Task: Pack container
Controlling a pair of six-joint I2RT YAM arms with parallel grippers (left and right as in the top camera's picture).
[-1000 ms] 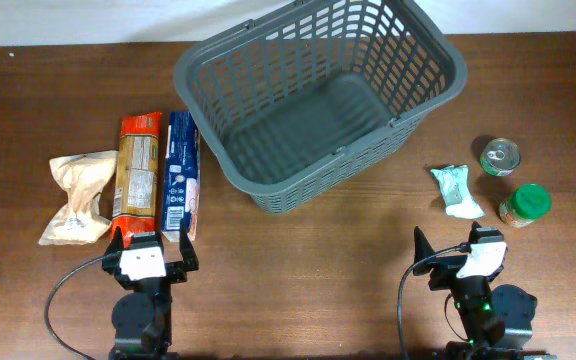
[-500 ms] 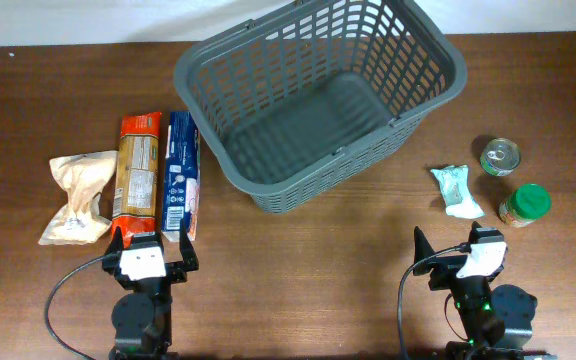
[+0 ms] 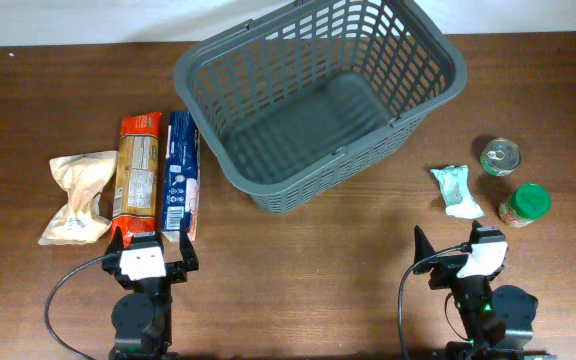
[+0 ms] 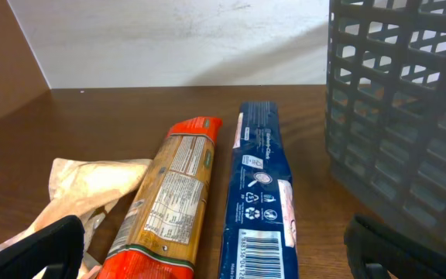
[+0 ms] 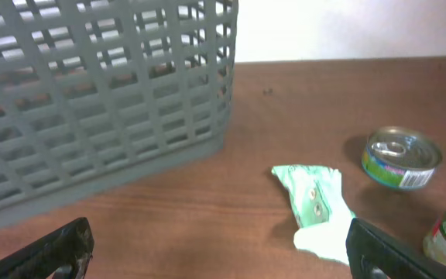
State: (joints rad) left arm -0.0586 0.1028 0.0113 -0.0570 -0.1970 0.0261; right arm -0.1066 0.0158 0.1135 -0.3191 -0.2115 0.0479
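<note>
**Table** (image 3: 298, 290): dark brown wood, by which all the items below are carried.

**Left claw** (image 3: 150, 250): fingers are spread wide apart and nothing is pinched.

**Right claw** (image 3: 458, 250): fingers are likewise spread wide and nothing is pinched.

**Container** (image 3: 268, 190): a large dark grey basket with slotted lattice sides, stood upright and set askew. It is placed well ahead of both claws, ahead and to the right of the left claw and ahead and to the left of the right claw. Its bare floor is seen from above. A thin handle is seen at its far rim.

**Orange packet** (image 3: 138, 175): a long packet laid flat, straight ahead of the left claw, its near end just before the fingers.

**Blue packet** (image 3: 181, 180): a long packet laid flat alongside the orange packet, on its right and a small gap apart from it, between that packet and the container.

**Beige bag** (image 3: 78, 195): a crumpled bag, ahead and to the left of the left claw, touching the orange packet.

**Green-and-white pouch** (image 3: 456, 190): a small crumpled pouch, near and straight ahead of the right claw.

**Can** (image 3: 500, 157): a small metal can stood upright, ahead and to the right of the right claw, beyond the pouch.

**Green-lidded jar** (image 3: 525, 205): stood upright, ahead and to the right of the right claw, just nearer to it than the can.
</note>
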